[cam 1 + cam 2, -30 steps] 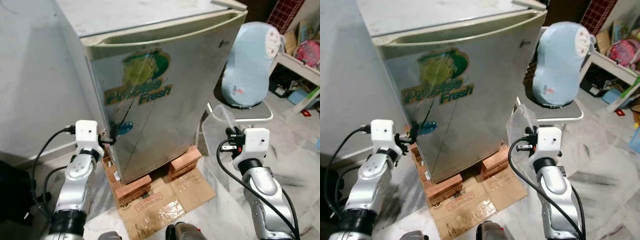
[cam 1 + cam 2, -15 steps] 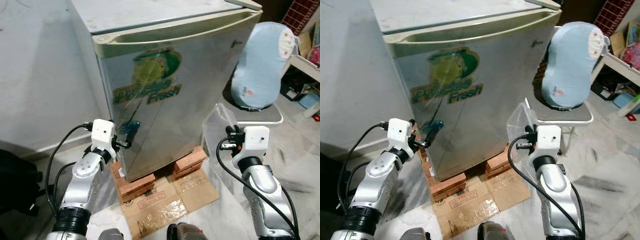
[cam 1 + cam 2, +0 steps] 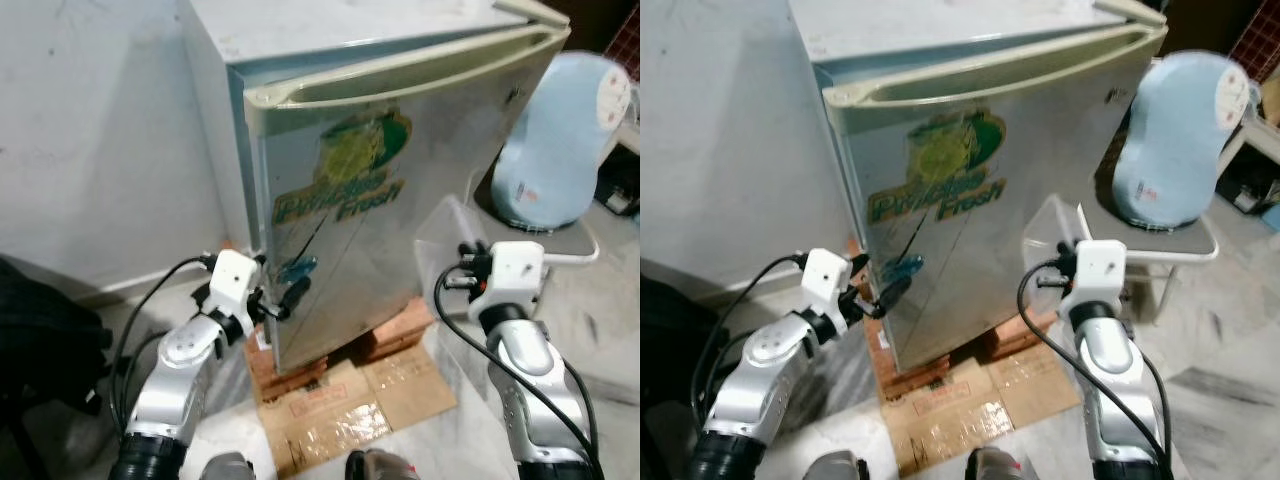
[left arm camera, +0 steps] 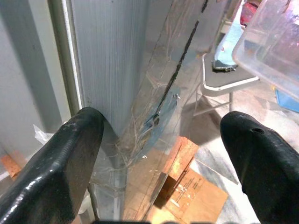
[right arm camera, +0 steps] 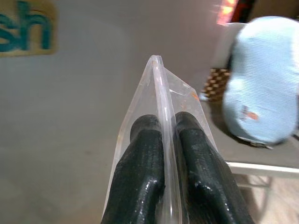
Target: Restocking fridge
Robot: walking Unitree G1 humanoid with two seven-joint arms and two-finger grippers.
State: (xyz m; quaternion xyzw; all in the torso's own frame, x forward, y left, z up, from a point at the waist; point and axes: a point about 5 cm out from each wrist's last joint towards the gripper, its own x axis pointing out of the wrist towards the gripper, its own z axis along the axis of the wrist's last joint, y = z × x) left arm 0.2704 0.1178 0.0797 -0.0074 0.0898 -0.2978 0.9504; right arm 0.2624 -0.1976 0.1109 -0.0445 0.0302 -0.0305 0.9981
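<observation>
The small silver fridge (image 3: 400, 230) with a green "Fresh" sticker stands on bricks. Its door stands slightly off the cabinet along the left edge. My left gripper (image 3: 285, 300) is open low at that edge, and in the left wrist view the door edge (image 4: 112, 93) lies between the two black fingers (image 4: 60, 163). My right gripper (image 5: 168, 121) is shut on the wall of a clear plastic container (image 3: 445, 225), held up in front of the door's lower right corner.
A light blue padded thing (image 3: 560, 150) rests on a white stool (image 3: 1180, 235) right of the fridge. Red bricks (image 3: 400, 325) and flattened cardboard (image 3: 350, 410) lie under and before the fridge. A black bag (image 3: 50, 340) sits at the left by the white wall.
The camera has moved, so the fridge sits further right in view. The door's left edge now stands a little away from the cabinet, with my left gripper still at it. The right gripper keeps its hold.
</observation>
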